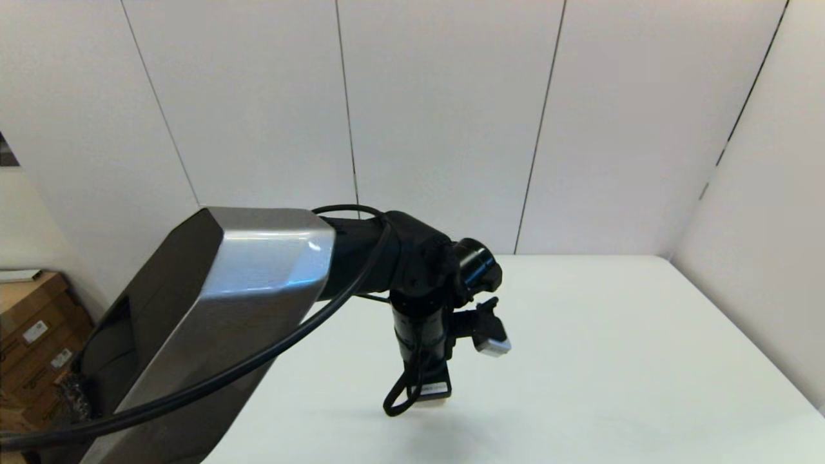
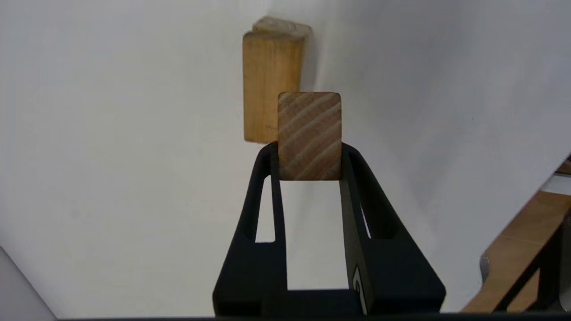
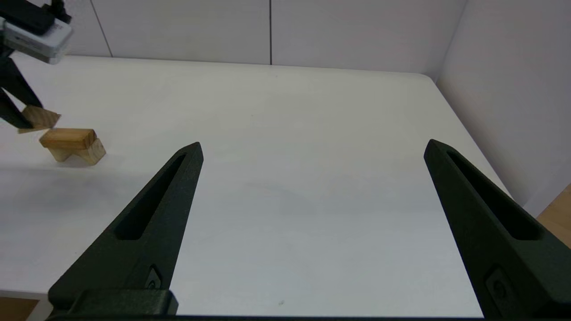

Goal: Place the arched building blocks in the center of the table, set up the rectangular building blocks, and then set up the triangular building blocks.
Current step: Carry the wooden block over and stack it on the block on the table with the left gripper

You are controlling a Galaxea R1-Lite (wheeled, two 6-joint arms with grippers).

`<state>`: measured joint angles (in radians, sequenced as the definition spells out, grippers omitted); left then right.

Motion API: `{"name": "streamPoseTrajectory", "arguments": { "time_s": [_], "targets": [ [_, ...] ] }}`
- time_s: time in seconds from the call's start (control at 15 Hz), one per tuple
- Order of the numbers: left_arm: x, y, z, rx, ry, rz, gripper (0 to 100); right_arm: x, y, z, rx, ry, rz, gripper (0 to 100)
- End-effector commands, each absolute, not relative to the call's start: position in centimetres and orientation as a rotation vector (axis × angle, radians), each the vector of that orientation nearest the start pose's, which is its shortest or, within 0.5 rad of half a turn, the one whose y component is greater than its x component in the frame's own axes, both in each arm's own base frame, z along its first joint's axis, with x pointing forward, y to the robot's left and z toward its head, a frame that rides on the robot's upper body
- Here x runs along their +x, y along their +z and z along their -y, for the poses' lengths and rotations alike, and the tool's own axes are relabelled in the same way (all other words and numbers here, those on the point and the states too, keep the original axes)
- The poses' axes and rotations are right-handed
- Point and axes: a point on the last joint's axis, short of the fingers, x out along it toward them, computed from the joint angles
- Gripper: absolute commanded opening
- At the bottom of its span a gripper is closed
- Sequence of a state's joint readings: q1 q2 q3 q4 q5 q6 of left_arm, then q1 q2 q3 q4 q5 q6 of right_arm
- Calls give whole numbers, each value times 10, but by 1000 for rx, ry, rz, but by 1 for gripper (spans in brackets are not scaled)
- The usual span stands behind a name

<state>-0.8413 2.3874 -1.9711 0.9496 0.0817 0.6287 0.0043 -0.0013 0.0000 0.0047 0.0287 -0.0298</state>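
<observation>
Head view: white table [image 1: 612, 361], panelled walls; left tool [image 2: 309, 156] clamps rectangular block [image 2: 309, 133]; right tool [image 3: 312, 151] spread.

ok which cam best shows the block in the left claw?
Left wrist view: the rectangular block sits end-on between the left claw fingers. Right wrist view catches it small, above the arched block. Head view: arm hides it.

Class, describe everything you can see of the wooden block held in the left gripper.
The rectangular block is light-brown wood; its end face shows slanted grain and rounded corners. The left gripper is shut on it, a black finger pressed to each side. It hangs just above the arched block, which rests on the white table. Whether the two blocks touch cannot be told.
</observation>
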Motion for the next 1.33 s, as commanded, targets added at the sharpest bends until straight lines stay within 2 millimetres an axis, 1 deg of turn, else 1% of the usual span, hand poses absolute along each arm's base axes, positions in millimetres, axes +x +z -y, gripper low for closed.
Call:
{"name": "streamPoseTrajectory", "arguments": {
  "time_s": [0.07,0.27,0.53,0.8,0.87,1.33],
  "targets": [
    [291,94,321,1155,-1048,-1046,0,-23,75,-1,-31,34,-4,100],
    [295,95,320,1161,-1045,-1024,0,-23,75,-1,-31,34,-4,100],
    [303,97,314,1210,-1071,-983,0,-23,75,-1,-31,34,-4,100],
    [310,98,307,1322,-1060,-948,0,-23,75,-1,-31,34,-4,100],
    [311,98,306,1347,-1056,-944,0,-23,75,-1,-31,34,-4,100],
    [307,99,306,1361,-1067,-961,0,-23,75,-1,-31,34,-4,100]
  ]
}}
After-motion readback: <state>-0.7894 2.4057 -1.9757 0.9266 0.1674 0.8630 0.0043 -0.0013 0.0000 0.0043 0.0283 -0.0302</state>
